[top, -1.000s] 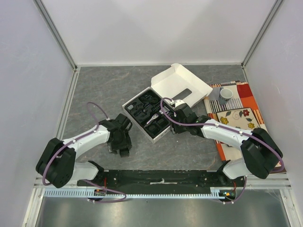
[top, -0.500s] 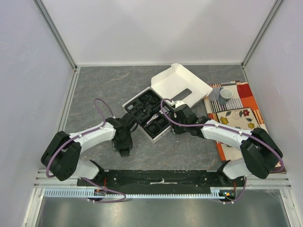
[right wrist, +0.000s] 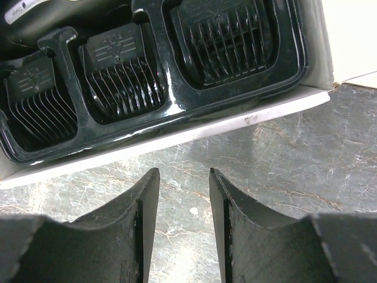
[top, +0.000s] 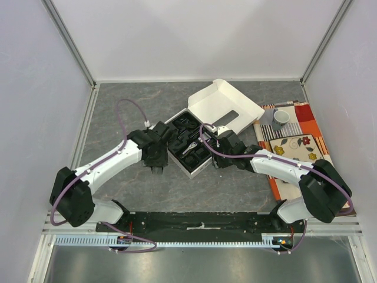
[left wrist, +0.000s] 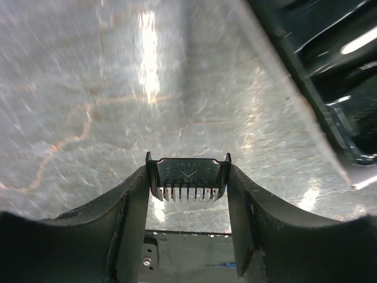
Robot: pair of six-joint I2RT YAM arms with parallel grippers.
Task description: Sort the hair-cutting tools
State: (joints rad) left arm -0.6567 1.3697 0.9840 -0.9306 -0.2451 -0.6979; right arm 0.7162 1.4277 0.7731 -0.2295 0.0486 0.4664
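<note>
Left wrist view shows a small black comb attachment (left wrist: 188,178) pinched by its two ends between the fingers of the left gripper (left wrist: 188,184), its teeth turned back toward the wrist (a neat row of them). It hangs over the grey marbled table (left wrist: 88,88). Seen from above, this gripper sits just left of the black tray (top: 177,141).

Three more combs (right wrist: 121,76) lie side by side in separate pockets along the tray's near edge. The hair clipper (top: 189,147) rests in the tray farther in. The tray sits inside a white box (right wrist: 194,132), whose lid (top: 221,103) lies flung open on the far side.

The right gripper (right wrist: 184,177) holds nothing. Its jaws are spread over bare table just near of the box wall. Right of the box, a grey cup (top: 281,117) stands on a patterned mat (top: 297,150).
</note>
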